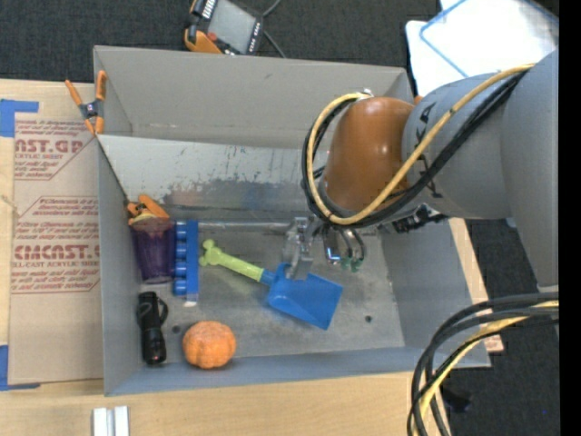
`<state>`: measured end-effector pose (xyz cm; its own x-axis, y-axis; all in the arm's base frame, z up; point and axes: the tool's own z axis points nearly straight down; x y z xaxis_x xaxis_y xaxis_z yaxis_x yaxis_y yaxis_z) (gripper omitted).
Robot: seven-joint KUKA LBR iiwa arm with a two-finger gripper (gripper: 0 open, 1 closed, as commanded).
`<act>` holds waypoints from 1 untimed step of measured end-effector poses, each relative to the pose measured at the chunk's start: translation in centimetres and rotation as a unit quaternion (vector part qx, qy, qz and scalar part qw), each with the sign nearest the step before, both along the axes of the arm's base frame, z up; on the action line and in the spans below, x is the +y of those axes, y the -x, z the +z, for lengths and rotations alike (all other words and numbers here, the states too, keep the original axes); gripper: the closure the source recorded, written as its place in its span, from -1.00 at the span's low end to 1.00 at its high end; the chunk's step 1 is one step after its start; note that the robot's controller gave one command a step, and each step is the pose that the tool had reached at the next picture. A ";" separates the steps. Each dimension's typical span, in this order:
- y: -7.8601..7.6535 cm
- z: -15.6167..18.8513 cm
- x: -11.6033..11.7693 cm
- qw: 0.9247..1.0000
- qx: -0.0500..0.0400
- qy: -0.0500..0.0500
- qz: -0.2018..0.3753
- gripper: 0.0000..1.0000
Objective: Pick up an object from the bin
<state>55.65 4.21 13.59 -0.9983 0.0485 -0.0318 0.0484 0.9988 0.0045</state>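
Grey metal walls slope down to the scuffed floor of the bin (227, 134), where six loose things lie, each apart enough to count. The claw (298, 260) hangs low over the middle of the floor, under the arm's brown wrist cover. Whether it stands wide or narrow I cannot tell from this angle, and nothing can be seen held in it.

The thing closest to it is a toy shovel (289, 289). Its blue blade (305, 300) lies just beside the claw tip, on the side toward the bin's near wall. Its yellow-green handle (231, 263) runs away from the claw toward the far-left things, rising slightly toward the rear wall. The shovel's long axis therefore lies slantwise across the floor, with the blade end at the claw and the handle end pointing off. I judge the next move turns on this: a short drop and a small shift toward the near wall would put the claw on the blade or on the neck where handle meets blade.

Well apart from the claw, beyond the handle's end, are:
- one blue brick (186, 260), long and studded
- one purple cup (152, 252), just beyond the brick
- one small orange thing (145, 211) at the cup's top, its kind unclear
- one black object (152, 327)
- one orange ball (210, 344), near the front wall
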 end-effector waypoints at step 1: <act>-0.1 0.7 0.8 1.000 -0.002 -0.001 -0.010 1.00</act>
